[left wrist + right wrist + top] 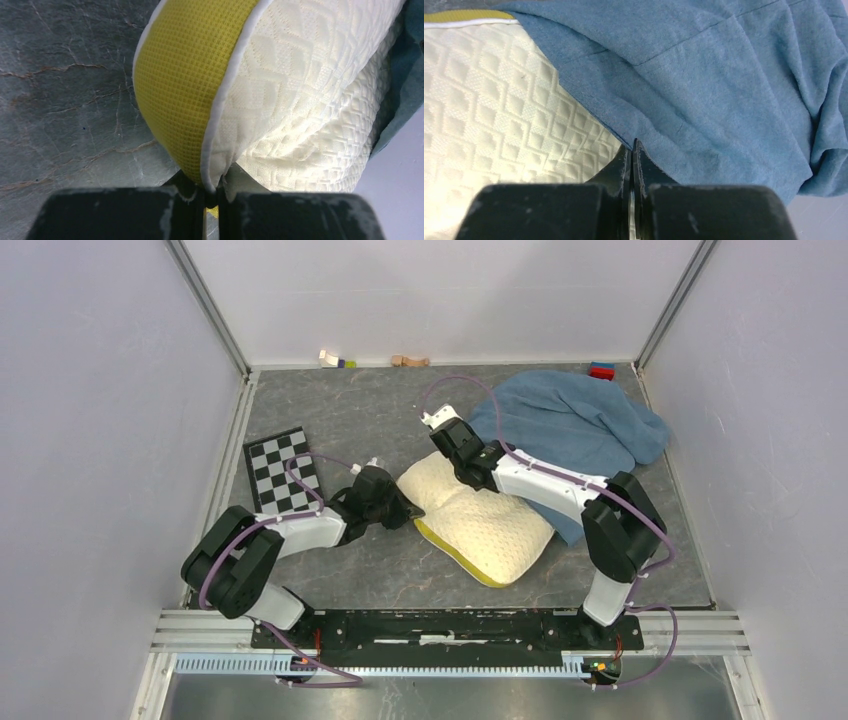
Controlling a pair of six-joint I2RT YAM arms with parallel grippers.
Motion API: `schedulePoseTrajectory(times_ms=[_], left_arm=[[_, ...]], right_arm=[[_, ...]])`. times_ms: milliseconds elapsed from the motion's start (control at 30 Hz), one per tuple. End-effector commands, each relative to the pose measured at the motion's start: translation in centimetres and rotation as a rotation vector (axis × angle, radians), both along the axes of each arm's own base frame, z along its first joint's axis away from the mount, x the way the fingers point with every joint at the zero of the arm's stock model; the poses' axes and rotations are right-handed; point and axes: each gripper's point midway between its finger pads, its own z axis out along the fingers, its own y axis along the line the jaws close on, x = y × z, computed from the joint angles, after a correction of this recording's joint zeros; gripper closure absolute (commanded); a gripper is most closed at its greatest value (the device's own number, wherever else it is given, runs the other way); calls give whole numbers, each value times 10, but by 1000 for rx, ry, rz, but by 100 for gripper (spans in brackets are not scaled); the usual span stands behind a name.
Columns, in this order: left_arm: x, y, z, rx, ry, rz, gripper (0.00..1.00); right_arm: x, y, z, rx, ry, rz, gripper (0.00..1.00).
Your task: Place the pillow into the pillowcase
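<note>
Pillow: a large plump cream-white quilted pillow (485, 525) with a yellow mesh band lies mid-table, its long axis running from 10 o'clock to 4 o'clock.
Pillowcase: a dusty-blue, wrinkled cloth pillowcase (575, 420) is heaped at 1 o'clock from the pillow; its near edge lies over the pillow's far side.
Left gripper: the left gripper (212, 196) sits at the pillow's 9 o'clock corner, fingers clenched on the white-piped seam where the yellow band meets the quilted face.
Right gripper: the right gripper (633, 146) is at the pillow's 12 o'clock edge, fingers pinched together on the hem of the blue cloth, with quilted pillow just to its 9 o'clock in the wrist view.
Table: a grey marbled table (350, 410) carries both.
Checkerboard: a black-and-white checked board (283, 470) lies flat at 9 o'clock from the pillow, well apart from it.
Far edge: small coloured blocks (336, 360), a tan wooden piece (410, 361) and a red-and-blue block (602, 370) sit along the 12 o'clock wall.
</note>
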Motion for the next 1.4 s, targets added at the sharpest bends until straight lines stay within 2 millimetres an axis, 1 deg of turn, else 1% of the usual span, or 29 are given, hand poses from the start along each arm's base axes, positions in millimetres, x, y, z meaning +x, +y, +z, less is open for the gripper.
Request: schedulePoseTrajectory(times_ms=[0, 33, 67, 133, 167, 200, 233, 267, 300, 367, 467, 500, 533, 567, 633, 700, 733, 800, 833, 900, 933, 1000, 1033, 1067, 1100, 1167, 1233, 1300, 1367], left_arm=[[-1, 7, 0, 54, -23, -27, 98], [1, 4, 6, 50, -40, -40, 98], [3, 0, 11, 43, -58, -56, 98], [8, -13, 31, 24, -120, -95, 98], [8, -21, 43, 16, -157, -121, 98], [11, -29, 57, 8, -201, -138, 98], [10, -35, 67, 14, -228, -150, 98], [12, -36, 74, 15, -238, -143, 97], [15, -34, 76, 11, -233, -118, 98], [24, -23, 72, -4, -199, -59, 98], [39, -1, 52, -23, -100, 47, 98], [43, 6, 46, -24, -78, 80, 98], [47, 12, 39, -18, -57, 113, 98], [49, 18, 31, -24, -24, 139, 98], [53, 24, 21, -47, 13, 164, 98], [58, 32, 16, -41, 26, 186, 98], [61, 36, 15, -35, 31, 195, 98], [64, 42, 18, -18, 37, 200, 98], [66, 43, 20, -10, 35, 200, 98], [68, 45, 26, 10, 29, 198, 98], [70, 45, 29, 14, 15, 193, 97], [68, 48, 30, 43, 26, 185, 97], [69, 48, 31, 55, 21, 176, 96], [70, 47, 32, 61, 18, 164, 95], [69, 46, 33, 65, 19, 151, 93], [71, 43, 33, 69, 15, 119, 89], [72, 37, 32, 86, 18, 57, 83], [75, 30, 33, 98, 26, -13, 79], [75, 27, 30, 112, 46, -48, 78]], right_arm=[[4, 22, 40, 95, -31, 26, 100], [0, 39, 54, 147, -32, 42, 100], [-7, 58, 72, 205, -28, 64, 100], [-31, 109, 111, 354, -27, 151, 100], [-47, 133, 127, 410, -38, 192, 100], [-58, 151, 140, 450, -57, 213, 100], [-68, 166, 146, 471, -60, 231, 100], [-71, 173, 142, 484, -51, 228, 100], [-69, 174, 133, 487, -43, 209, 100], [-60, 165, 113, 471, -37, 172, 100], [-49, 150, 83, 506, 3, 162, 100], [-46, 143, 78, 511, 11, 150, 100], [-45, 134, 77, 499, 8, 133, 96], [-45, 125, 80, 487, -5, 118, 84], [-49, 107, 91, 475, -41, 107, 61], [-56, 86, 102, 454, -76, 95, 43], [-58, 72, 106, 435, -100, 73, 35], [-66, 38, 104, 389, -128, 22, 26], [-70, 20, 95, 366, -125, -3, 24], [-76, -10, 74, 352, -109, -51, 25], [-77, -24, 63, 354, -100, -72, 27], [-83, -51, 38, 336, -76, -104, 31], [-83, -59, 32, 336, -76, -116, 33], [-85, -65, 25, 329, -73, -117, 34], [-84, -66, 21, 341, -75, -103, 34], [-80, -60, 16, 366, -69, -66, 34], [-76, -56, 10, 352, -56, -56, 33], [-71, -63, 2, 281, -44, -96, 34], [-66, -70, -5, 234, -42, -129, 34]])
